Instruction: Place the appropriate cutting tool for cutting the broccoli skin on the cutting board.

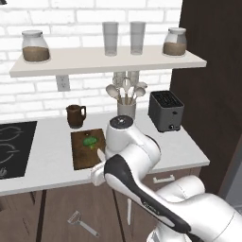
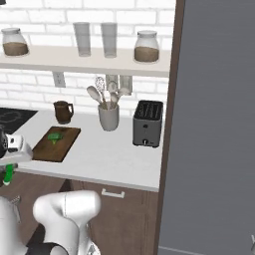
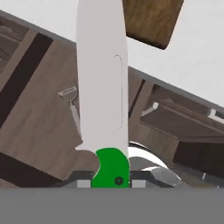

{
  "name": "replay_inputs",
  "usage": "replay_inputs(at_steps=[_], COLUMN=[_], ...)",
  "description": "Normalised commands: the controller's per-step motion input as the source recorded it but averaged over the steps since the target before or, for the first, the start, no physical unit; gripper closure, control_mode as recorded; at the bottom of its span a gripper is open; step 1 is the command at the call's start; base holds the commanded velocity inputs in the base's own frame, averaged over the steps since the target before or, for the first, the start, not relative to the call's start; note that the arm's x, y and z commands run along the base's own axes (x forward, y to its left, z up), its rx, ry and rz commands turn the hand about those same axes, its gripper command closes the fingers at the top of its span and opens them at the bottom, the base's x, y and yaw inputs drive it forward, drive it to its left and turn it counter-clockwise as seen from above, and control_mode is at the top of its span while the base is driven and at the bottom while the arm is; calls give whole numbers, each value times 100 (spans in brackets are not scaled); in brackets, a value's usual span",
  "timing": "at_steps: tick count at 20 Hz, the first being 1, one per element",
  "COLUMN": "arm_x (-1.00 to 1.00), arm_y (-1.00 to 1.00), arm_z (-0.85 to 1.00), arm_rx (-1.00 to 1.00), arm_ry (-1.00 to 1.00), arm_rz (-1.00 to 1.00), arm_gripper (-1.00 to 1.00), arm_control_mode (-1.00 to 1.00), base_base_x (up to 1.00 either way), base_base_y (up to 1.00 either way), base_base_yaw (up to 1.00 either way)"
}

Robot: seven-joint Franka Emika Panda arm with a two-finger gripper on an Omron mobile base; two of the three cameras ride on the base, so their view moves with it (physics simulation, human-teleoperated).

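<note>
The knife (image 3: pixel 103 87) has a bright green handle (image 3: pixel 111 168) and a long pale blade, and my gripper (image 3: pixel 111 183) is shut on the handle. The blade reaches past the counter's front edge, just left of a corner of the dark brown cutting board (image 3: pixel 151 19). In the right base view the hand (image 2: pixel 14 149) hangs at the counter's front edge with the green handle (image 2: pixel 7 175) below it. The broccoli (image 1: pixel 90 141) (image 2: pixel 55 135) lies on the board (image 1: pixel 79 158) (image 2: pixel 62 147). The arm hides most of the hand in the left base view; a pale blade tip (image 1: pixel 100 155) shows by the board's front right.
A grey peeler (image 1: pixel 81 223) (image 3: pixel 69 95) lies on the floor below the counter. A brown mug (image 1: pixel 75 116), a utensil crock (image 1: pixel 126 109) and a toaster (image 1: pixel 165 111) stand behind the board. The black stovetop (image 1: pixel 14 146) is to the left. Drawer fronts (image 3: pixel 175 122) sit under the counter.
</note>
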Motion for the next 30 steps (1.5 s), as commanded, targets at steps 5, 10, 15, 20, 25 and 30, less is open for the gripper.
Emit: replay_inputs(at_steps=[5, 10, 15, 20, 25, 30], arm_x=[94, 100, 98, 79, 61, 52], arm_y=[-61, -24, 0, 12, 37, 48], arm_z=[24, 5, -1, -9, -30, -33], arm_rx=[8, 2, 0, 0, 0, 0], arm_ry=[0, 2, 5, 4, 6, 3], arm_rz=[-9, -11, -8, -1, 0, 0], arm_gripper=[100, 100, 100, 100, 100, 100], arm_control_mode=[-100, -100, -100, -100, -100, -100], base_base_x=[0, 0, 0, 0, 0, 0], base_base_y=[0, 0, 0, 0, 0, 0], base_base_yaw=[0, 0, 0, 0, 0, 0])
